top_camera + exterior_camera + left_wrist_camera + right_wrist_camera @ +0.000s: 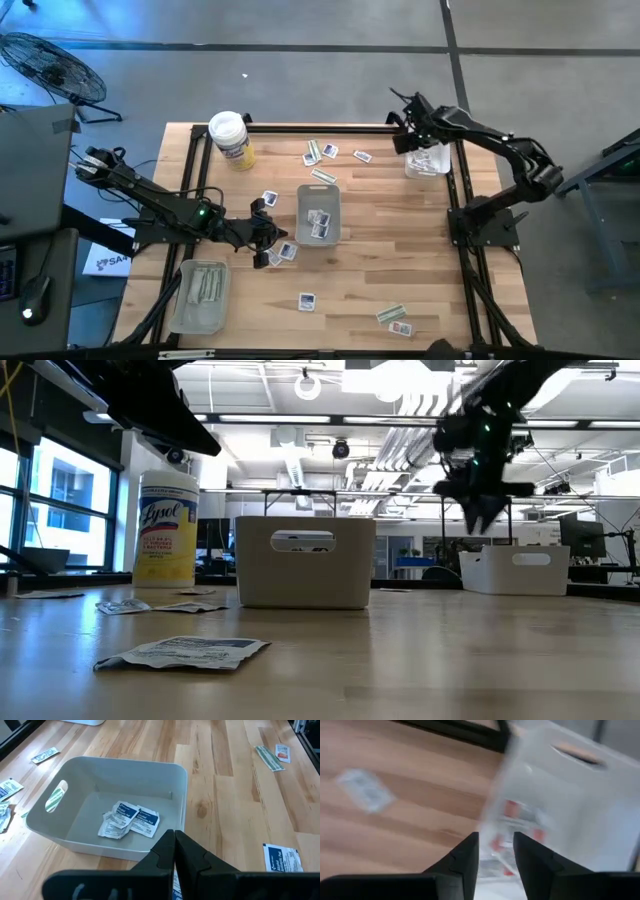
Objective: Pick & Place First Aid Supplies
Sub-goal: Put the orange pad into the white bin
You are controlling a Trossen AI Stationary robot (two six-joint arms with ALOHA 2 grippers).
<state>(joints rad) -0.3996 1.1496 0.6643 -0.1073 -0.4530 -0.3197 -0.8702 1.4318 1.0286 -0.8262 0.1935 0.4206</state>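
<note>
Two blue-print packets (131, 818) in middle tray (75, 837).

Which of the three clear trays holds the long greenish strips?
The tray at the table's near-left corner. The middle tray holds white and blue packets; the far-right tray holds red-printed ones.

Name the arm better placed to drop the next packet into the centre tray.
Left, probably. The left gripper is shut and empty beside the centre tray; the right gripper is open over the far-corner tray.
</note>
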